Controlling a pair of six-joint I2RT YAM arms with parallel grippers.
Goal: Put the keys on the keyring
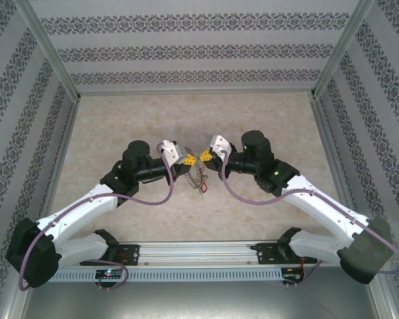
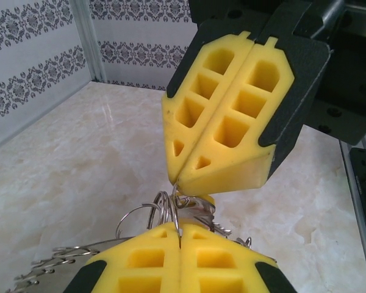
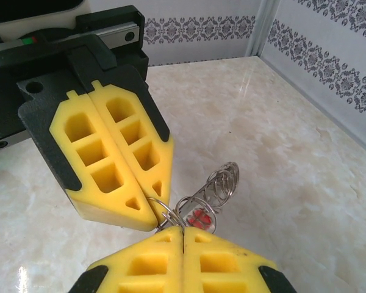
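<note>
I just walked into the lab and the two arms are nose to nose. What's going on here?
The two arms reach in to the middle of the table. The left gripper and the right gripper are both shut and sit tip to tip. Each pinches a thin wire loop of the keyring, which hangs between and below them with its metal pieces and a red tag. Whether a key is going on right now is too small to tell.

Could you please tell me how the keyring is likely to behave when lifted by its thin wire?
The keyring will probably dangle and swing, since its fringe of small pieces hangs loosely below the pinch. Its thin, shiny wire may twist or slip between the left claw and right claw, both shut on it.
</note>
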